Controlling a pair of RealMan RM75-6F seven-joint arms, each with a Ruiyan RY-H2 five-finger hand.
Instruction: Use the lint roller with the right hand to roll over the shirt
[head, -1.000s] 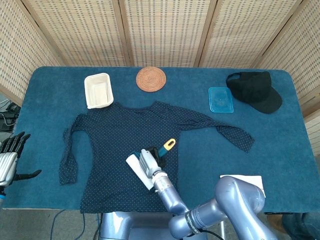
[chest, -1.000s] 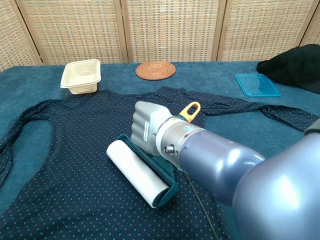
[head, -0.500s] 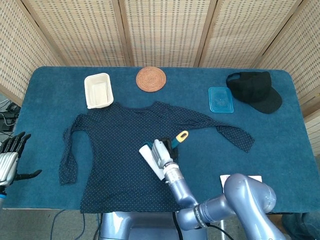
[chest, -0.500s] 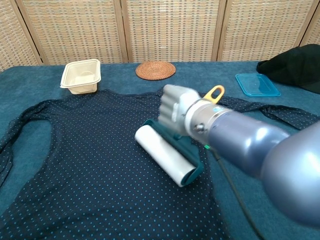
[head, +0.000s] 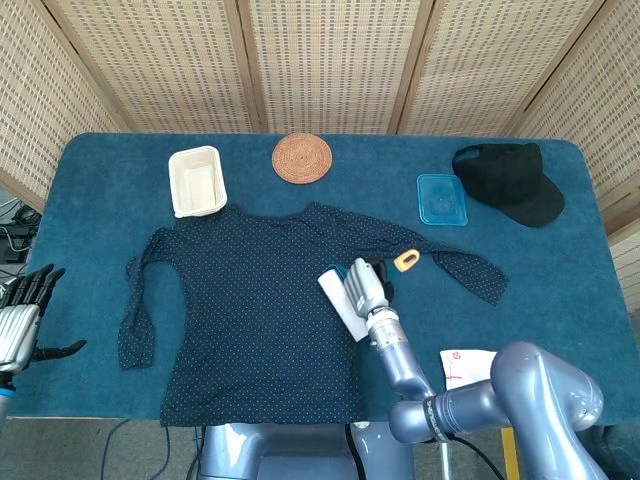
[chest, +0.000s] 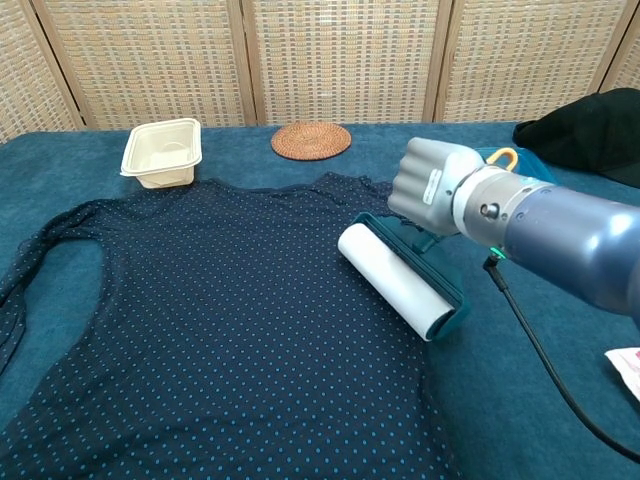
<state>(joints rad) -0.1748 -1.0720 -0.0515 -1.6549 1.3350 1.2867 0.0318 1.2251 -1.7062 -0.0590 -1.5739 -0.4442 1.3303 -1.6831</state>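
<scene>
Only the head view is showing the left robot hand, empty, fingers apart, beyond the navy polka-dot long-sleeved shirt's sleeve. The right robot hand is gripping the white-cylinder, teal-framed lint roller, lying on that shirt's right edge.

Glossy blue-grey arm, pale grey right hand, black cable, dark-fingered left hand

The right hand grips the lint roller at the right edge of the dotted shirt.
</scene>
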